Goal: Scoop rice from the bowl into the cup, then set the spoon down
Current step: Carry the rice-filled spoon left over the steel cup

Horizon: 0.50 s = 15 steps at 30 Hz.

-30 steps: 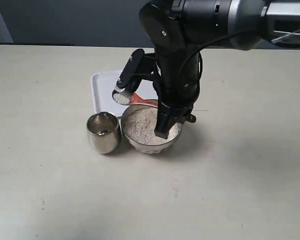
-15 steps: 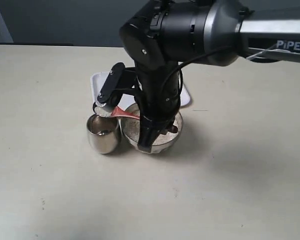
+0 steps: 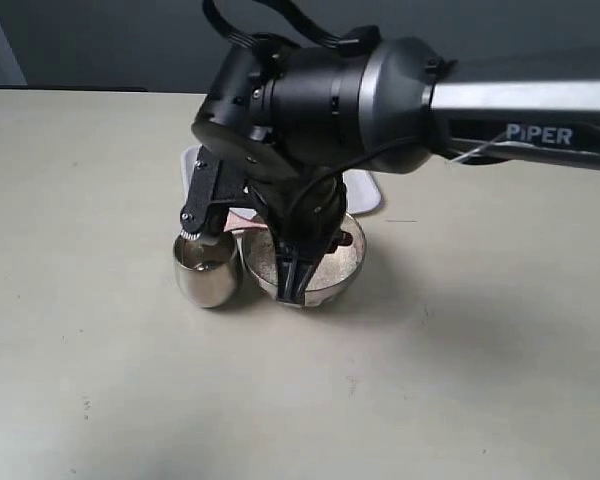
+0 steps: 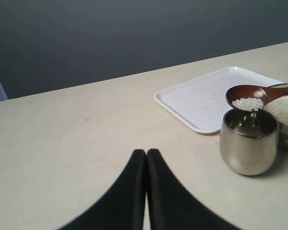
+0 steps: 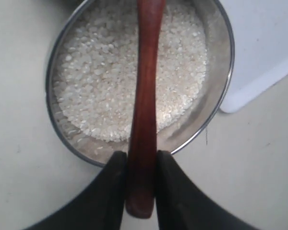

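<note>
The right gripper (image 5: 141, 163) is pinching the spoon (image 5: 145, 96) near the end of its handle, one dark finger (image 5: 116, 191) pressing on each side. The handle is running out from the fingers across the bowl (image 5: 192, 129), above the rice (image 5: 105, 81) filling it. In the left wrist view the spoon's head is hanging right over the mouth of the cup (image 4: 248, 143), carrying a small clump of grains. In the exterior view the cup is sitting at 9 o'clock of the bowl, just beside it, and a white tray (image 4: 209, 98) is lying at about 11 o'clock behind both. The left gripper (image 4: 146, 153) is hovering over the bare table (image 4: 62, 134), well apart from the cup, its fingers pressed together and gripping nothing. The right arm (image 3: 520, 100) is showing the word "PiPER" in white letters.
</note>
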Tool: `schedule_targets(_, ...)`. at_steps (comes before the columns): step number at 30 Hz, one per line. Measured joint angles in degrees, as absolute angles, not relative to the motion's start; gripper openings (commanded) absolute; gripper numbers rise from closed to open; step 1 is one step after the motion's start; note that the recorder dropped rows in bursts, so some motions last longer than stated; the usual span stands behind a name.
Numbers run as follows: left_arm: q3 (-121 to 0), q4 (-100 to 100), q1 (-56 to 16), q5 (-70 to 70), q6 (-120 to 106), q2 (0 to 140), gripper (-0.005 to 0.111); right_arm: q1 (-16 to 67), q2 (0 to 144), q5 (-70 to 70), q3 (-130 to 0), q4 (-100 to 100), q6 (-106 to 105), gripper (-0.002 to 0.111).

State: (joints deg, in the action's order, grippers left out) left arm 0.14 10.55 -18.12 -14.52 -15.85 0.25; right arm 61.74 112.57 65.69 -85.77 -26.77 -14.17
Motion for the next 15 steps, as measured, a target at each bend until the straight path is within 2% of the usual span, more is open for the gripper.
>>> schedule_targets(15,0.1,10.5,-18.1,-14.5,-15.9,0.2,0.001,63.1,112.6,65.7,-85.8,-30.3,-11.8,-0.001)
